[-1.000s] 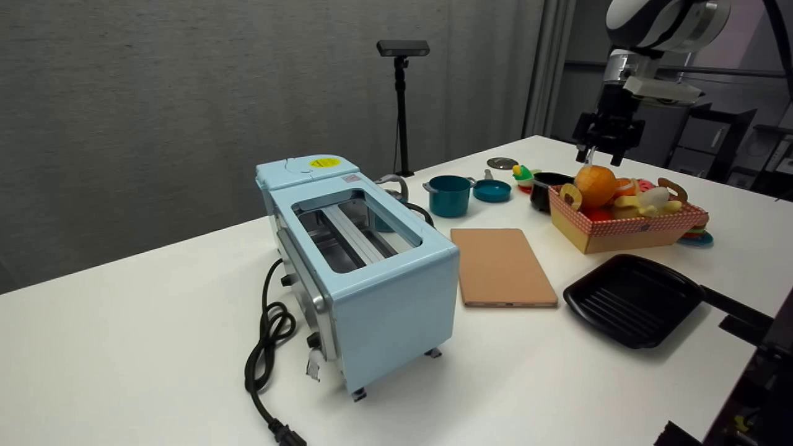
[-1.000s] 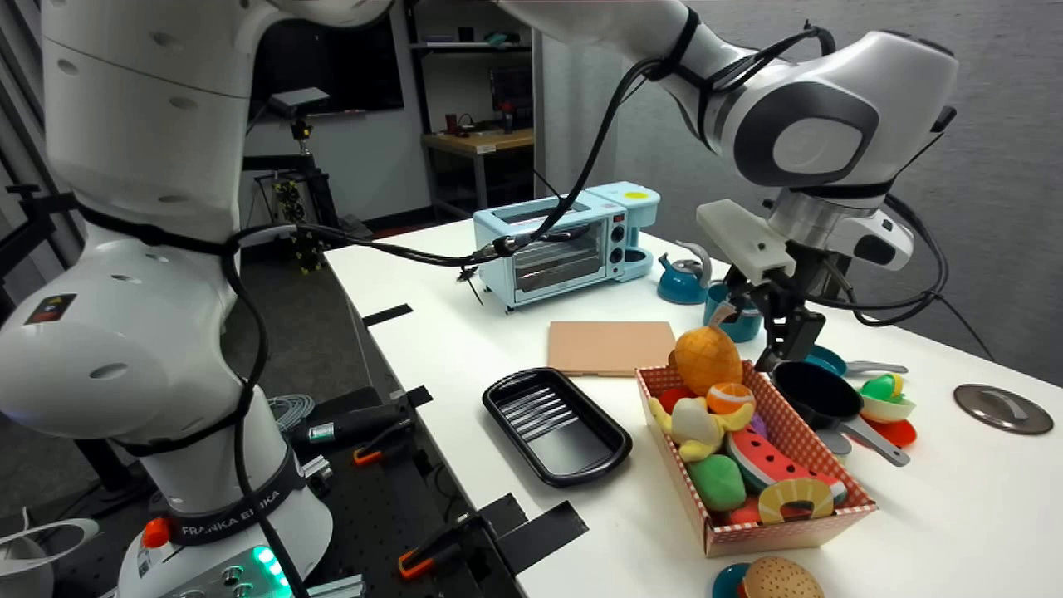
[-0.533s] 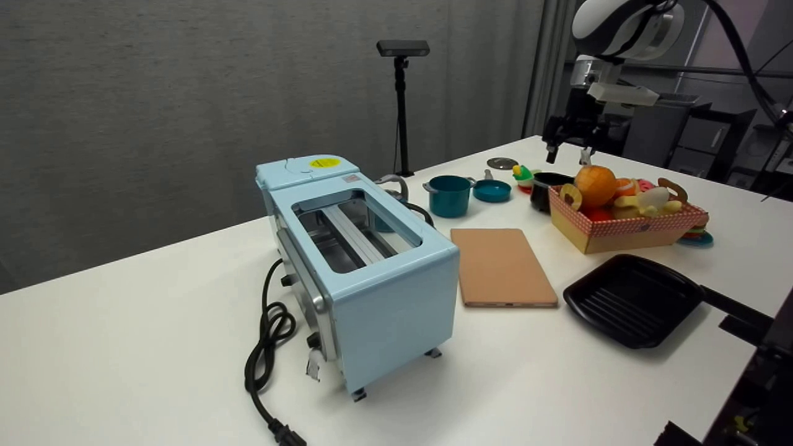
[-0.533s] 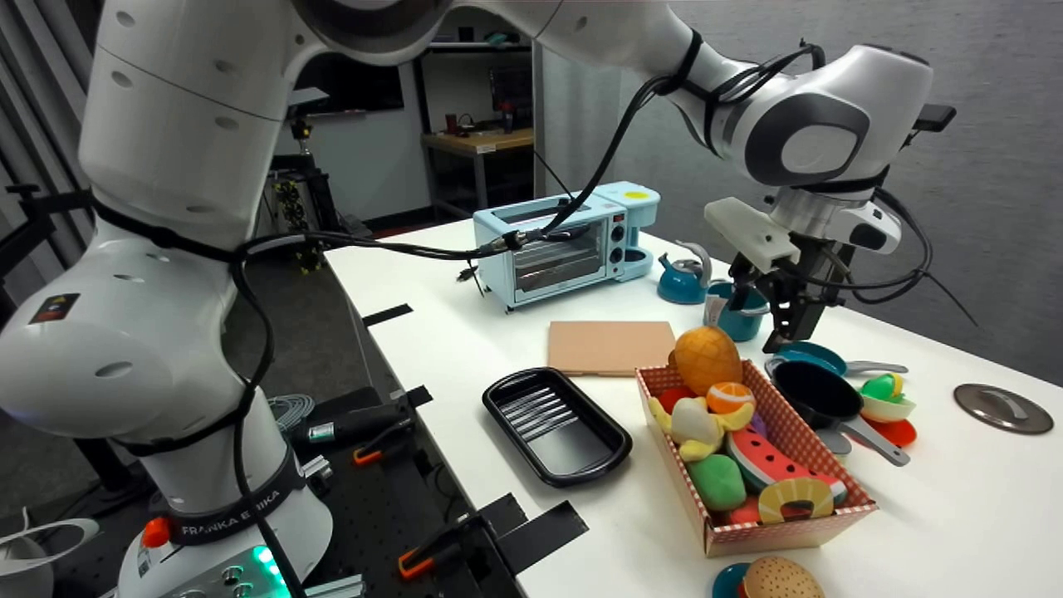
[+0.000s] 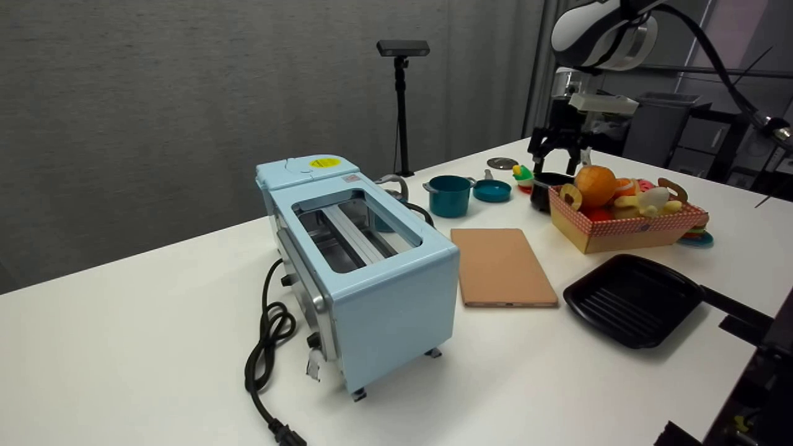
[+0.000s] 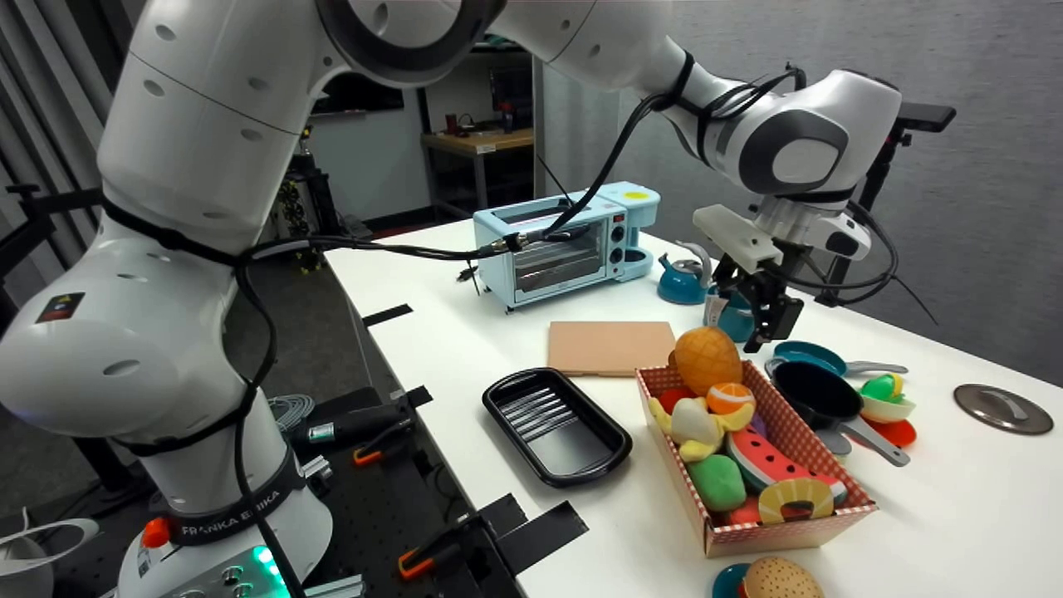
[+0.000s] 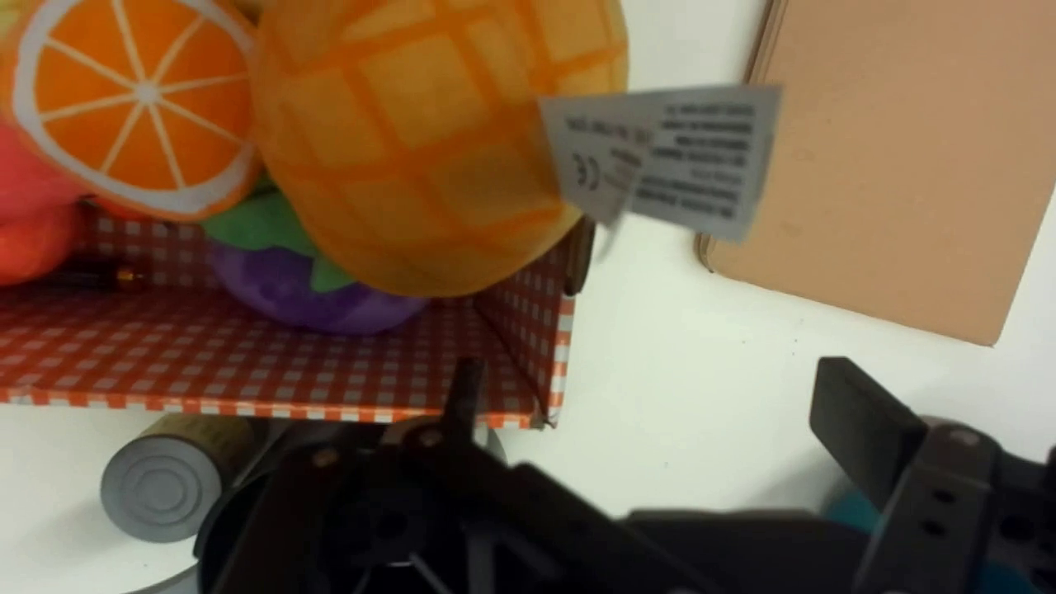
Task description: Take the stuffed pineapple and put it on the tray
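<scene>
Noted a boxy blue oven with a clear door, well apart from the box. Recorded flat tan sides under the box's checked rim. Found a glossy black tray, ribbed, round-cornered, near the box. Observed the gripper spread wide by a box corner, holding nothing. Located the plush pineapple, rounded and cross-hatched, inside the box, walled off from the tray. Logged a toy orange beside it, plus a white label jutting past the rim.

White arm in an arch, gripper downward, 2 fingers wide apart
</scene>
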You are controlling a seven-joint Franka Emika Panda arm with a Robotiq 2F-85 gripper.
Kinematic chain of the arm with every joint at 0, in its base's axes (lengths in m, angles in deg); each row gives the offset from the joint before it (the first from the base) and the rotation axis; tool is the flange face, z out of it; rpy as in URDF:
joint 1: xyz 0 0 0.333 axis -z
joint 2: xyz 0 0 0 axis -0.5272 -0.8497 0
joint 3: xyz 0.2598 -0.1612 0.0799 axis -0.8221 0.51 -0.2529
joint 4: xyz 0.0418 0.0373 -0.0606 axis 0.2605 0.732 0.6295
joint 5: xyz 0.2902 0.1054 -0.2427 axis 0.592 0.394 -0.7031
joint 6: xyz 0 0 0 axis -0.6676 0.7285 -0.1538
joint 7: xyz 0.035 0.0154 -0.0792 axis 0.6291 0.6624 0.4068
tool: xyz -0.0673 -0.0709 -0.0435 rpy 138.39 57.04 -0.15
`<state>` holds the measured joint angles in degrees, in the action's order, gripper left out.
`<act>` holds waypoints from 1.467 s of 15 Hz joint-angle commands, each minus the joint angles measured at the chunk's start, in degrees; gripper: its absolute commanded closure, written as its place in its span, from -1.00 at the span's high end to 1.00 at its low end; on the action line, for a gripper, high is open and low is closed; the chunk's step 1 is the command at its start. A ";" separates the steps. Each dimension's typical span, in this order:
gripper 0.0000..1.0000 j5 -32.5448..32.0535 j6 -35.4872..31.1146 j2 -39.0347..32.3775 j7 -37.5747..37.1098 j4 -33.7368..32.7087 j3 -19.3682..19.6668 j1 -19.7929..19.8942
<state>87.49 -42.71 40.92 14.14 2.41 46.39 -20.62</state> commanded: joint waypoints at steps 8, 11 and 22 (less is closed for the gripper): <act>1.00 -0.95 -6.77 15.10 0.86 22.84 1.81 0.49; 1.00 -0.45 -10.68 20.83 1.99 31.60 2.30 0.52; 1.00 -0.65 -18.85 32.51 3.43 49.78 3.09 0.07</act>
<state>87.46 -59.56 69.64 17.22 47.52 48.94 -20.17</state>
